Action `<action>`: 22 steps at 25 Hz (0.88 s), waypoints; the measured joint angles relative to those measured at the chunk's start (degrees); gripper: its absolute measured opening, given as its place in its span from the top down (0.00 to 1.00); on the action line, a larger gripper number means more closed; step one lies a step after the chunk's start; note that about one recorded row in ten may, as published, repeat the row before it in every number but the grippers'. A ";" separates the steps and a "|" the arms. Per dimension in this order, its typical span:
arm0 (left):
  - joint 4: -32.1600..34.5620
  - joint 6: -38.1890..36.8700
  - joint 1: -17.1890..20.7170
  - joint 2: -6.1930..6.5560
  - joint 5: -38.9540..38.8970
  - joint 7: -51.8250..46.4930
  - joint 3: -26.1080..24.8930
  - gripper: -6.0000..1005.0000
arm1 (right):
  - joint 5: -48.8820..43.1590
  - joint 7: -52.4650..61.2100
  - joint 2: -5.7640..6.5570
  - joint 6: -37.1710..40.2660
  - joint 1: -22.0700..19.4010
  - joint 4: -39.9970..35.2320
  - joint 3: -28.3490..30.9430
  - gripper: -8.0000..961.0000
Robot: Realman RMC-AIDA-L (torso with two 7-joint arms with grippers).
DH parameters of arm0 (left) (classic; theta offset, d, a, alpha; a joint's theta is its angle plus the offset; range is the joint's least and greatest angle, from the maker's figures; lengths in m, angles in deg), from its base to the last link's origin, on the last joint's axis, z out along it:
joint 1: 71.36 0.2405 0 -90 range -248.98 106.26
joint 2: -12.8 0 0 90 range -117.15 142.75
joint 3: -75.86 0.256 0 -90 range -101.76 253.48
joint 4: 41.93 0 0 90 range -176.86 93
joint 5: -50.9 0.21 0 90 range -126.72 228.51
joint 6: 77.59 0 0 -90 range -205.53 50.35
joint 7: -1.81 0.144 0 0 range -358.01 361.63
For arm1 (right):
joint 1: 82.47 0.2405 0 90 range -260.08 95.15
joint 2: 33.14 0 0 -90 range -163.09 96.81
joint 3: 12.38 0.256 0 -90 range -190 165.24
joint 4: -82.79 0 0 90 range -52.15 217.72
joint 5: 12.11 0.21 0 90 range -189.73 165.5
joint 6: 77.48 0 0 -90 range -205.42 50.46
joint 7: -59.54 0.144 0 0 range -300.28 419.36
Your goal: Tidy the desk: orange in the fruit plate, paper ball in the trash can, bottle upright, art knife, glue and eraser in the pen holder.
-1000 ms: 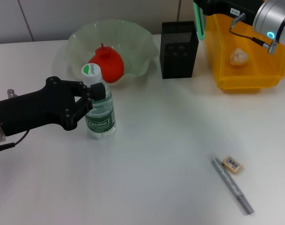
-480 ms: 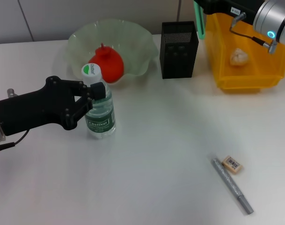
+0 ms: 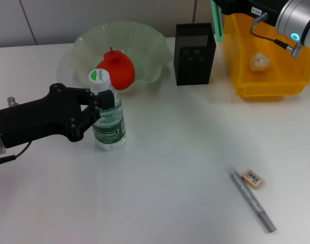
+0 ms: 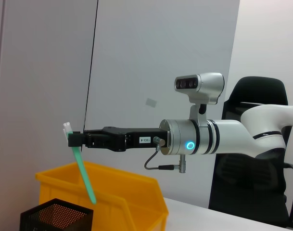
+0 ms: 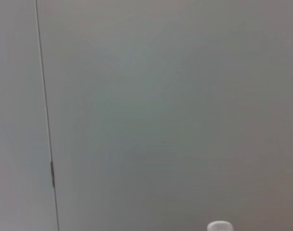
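The bottle (image 3: 110, 127) stands upright on the table, and my left gripper (image 3: 101, 104) is shut with almost no gap, not around its neck. The orange (image 3: 116, 70) lies in the fruit plate (image 3: 155, 43). The paper ball (image 3: 259, 61) rests inside the yellow trash can (image 3: 266, 86). My right gripper (image 3: 216, 4) is high at the back, shut on a slim green tool (image 4: 84, 173) that hangs above the pen holder (image 3: 194, 56). The eraser (image 3: 253, 178) and a grey pen-shaped stick (image 3: 252, 201) lie at the front right. I cannot tell which tool is the art knife and which the glue.
The pen holder (image 4: 55, 219) stands between the fruit plate and the trash can (image 4: 132, 192). Behind the table is a plain wall, with a black office chair (image 4: 261, 96) farther off.
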 joint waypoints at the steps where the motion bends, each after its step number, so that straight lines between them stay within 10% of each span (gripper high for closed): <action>1: 0.00 0.00 0.01 0.00 0.00 0.00 0.00 0.97 | 0.00 0.00 0.00 0.00 0.00 -0.01 0.00 0.72; 22: 0.00 -0.75 0.44 0.08 -0.48 0.00 -0.06 0.97 | 0.15 -0.01 0.12 -3.23 2.49 -0.36 0.00 0.72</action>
